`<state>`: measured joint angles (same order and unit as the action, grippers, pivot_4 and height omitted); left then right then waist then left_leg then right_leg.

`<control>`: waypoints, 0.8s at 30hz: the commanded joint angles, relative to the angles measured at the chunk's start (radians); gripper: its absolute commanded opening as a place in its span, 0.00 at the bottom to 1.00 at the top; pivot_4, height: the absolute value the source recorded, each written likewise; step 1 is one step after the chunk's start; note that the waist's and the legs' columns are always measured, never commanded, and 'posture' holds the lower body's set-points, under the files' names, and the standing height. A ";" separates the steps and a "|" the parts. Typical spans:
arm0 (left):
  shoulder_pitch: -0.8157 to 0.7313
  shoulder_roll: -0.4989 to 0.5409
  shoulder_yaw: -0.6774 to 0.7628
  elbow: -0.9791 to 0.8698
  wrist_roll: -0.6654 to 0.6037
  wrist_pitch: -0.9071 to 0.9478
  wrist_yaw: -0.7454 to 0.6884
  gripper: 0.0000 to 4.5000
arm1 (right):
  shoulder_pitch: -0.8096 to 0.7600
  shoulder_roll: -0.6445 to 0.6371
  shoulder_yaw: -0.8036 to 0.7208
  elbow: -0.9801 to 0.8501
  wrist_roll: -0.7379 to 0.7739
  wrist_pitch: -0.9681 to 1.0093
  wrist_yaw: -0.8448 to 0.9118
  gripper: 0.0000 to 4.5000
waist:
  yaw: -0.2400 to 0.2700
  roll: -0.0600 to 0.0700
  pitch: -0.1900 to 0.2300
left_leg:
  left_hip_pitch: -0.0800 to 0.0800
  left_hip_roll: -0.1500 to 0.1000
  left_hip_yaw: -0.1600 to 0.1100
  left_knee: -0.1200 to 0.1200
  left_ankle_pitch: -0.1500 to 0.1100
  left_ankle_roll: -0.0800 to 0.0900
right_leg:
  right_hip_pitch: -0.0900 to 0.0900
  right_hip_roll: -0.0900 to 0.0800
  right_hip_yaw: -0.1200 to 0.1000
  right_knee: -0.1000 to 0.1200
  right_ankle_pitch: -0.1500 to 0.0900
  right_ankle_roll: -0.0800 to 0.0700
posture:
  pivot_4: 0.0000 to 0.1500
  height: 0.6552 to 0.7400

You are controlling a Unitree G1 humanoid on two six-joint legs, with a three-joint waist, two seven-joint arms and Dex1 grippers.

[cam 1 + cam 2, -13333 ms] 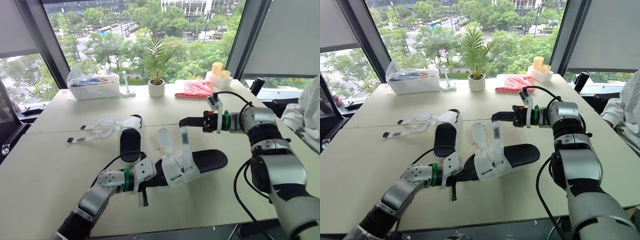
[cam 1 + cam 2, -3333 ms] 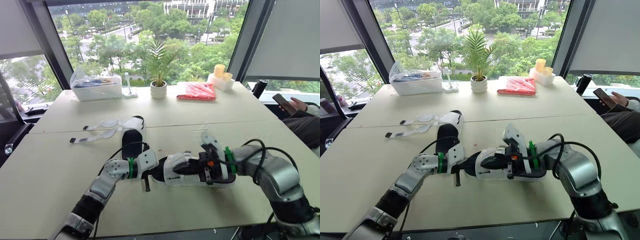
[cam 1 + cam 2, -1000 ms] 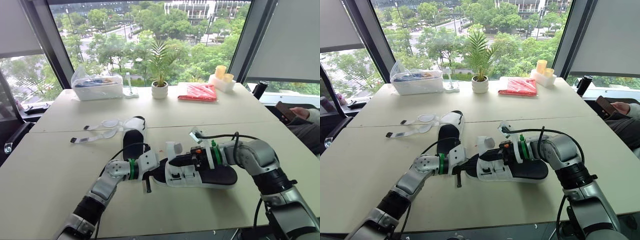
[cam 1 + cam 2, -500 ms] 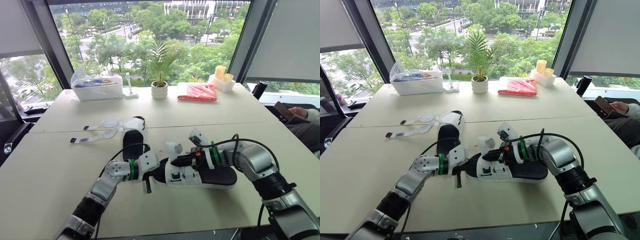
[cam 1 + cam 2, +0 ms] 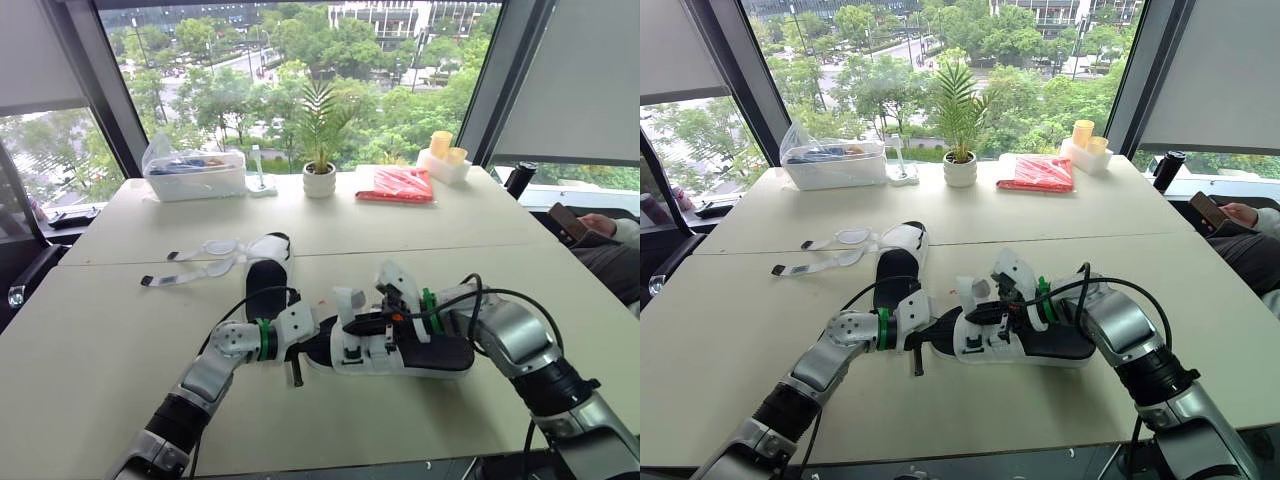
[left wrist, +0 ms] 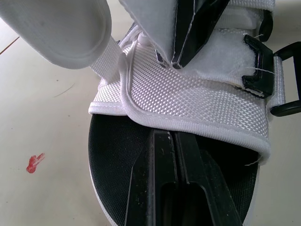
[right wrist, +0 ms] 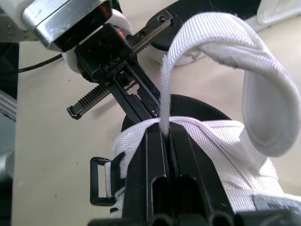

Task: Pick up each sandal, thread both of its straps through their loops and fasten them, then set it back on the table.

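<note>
The near sandal (image 5: 420, 355), black-soled with white straps, lies across the table in front of me. My left gripper (image 5: 310, 352) is shut on its toe end, the fingers (image 6: 162, 155) lying on the black sole, tips under the white strap. Over the front straps my right gripper (image 5: 364, 325) is shut on a white strap (image 7: 221, 37), which loops up from the pinch. A black buckle loop (image 7: 101, 181) sticks out at the sandal's side. The second sandal (image 5: 263, 275) lies further back on the left, with its straps (image 5: 195, 262) spread loose on the table.
Along the far edge stand a clear plastic box (image 5: 193, 175), a potted plant (image 5: 319, 170), a red packet (image 5: 397, 185) and yellow cups (image 5: 440, 150). A person's hand with a phone (image 5: 575, 222) shows at the right edge.
My right gripper has moved lower and nearer to me, over the sandal's front straps, and has newly closed on the strap. The left gripper and the sandal have stayed in place.
</note>
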<state>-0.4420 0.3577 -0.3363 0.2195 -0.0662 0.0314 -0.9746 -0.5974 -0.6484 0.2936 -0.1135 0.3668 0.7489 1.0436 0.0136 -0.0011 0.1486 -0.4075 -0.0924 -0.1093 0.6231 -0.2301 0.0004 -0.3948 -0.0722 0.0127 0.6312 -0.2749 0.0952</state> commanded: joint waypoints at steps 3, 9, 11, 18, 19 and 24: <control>0.052 0.008 -0.067 0.057 0.053 0.040 -0.021 0.00 | 0.033 -0.009 0.074 -0.015 -0.111 -0.127 0.001 0.01 | -0.001 0.000 -0.002 | 0.000 0.000 0.000 0.000 0.000 0.000 | 0.000 0.000 0.000 0.000 0.000 0.000 | 1.00 1.00; 0.050 0.004 -0.065 0.061 0.055 0.039 -0.019 0.00 | 0.040 0.006 0.058 -0.044 -0.084 -0.082 0.025 0.01 | -0.001 0.000 -0.006 | 0.002 0.000 0.000 0.000 0.000 0.000 | 0.002 0.000 0.000 0.000 0.000 0.000 | 1.00 1.00; 0.049 0.003 -0.065 0.063 0.055 0.039 -0.019 0.00 | 0.020 0.019 0.021 -0.050 -0.034 -0.009 0.026 0.01 | 0.000 0.000 -0.006 | 0.002 0.000 0.000 0.000 0.000 0.000 | 0.002 0.000 0.000 0.000 0.000 0.000 | 1.00 1.00; 0.048 0.000 -0.064 0.067 0.056 0.036 -0.017 0.00 | 0.007 0.012 -0.001 -0.086 0.012 0.056 0.038 0.01 | 0.001 0.000 -0.006 | 0.001 0.000 0.000 0.000 0.000 0.000 | 0.001 0.000 0.000 0.000 0.000 0.000 | 1.00 1.00; 0.047 -0.001 -0.064 0.068 0.056 0.036 -0.017 0.00 | 0.012 0.012 0.000 -0.091 0.012 0.055 0.037 0.01 | 0.001 0.000 -0.006 | 0.001 0.000 0.000 0.000 0.000 0.000 | 0.001 0.000 0.000 0.000 0.000 0.000 | 1.00 1.00; 0.046 0.000 -0.063 0.071 0.057 0.033 -0.016 0.00 | 0.033 -0.002 0.001 -0.140 0.033 0.080 0.052 0.01 | 0.001 0.000 -0.006 | 0.001 0.000 0.000 0.000 0.000 0.000 | 0.001 0.000 0.000 0.000 0.000 0.000 | 1.00 1.00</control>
<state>-0.4419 0.3535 -0.3361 0.2263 -0.0597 0.0313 -0.9722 -0.5652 -0.6449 0.2902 -0.2079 0.3760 0.8241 1.0810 0.0143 -0.0013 0.1430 -0.4064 -0.0922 -0.1097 0.6228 -0.2302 0.0005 -0.3936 -0.0722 0.0127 0.6309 -0.2750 0.0951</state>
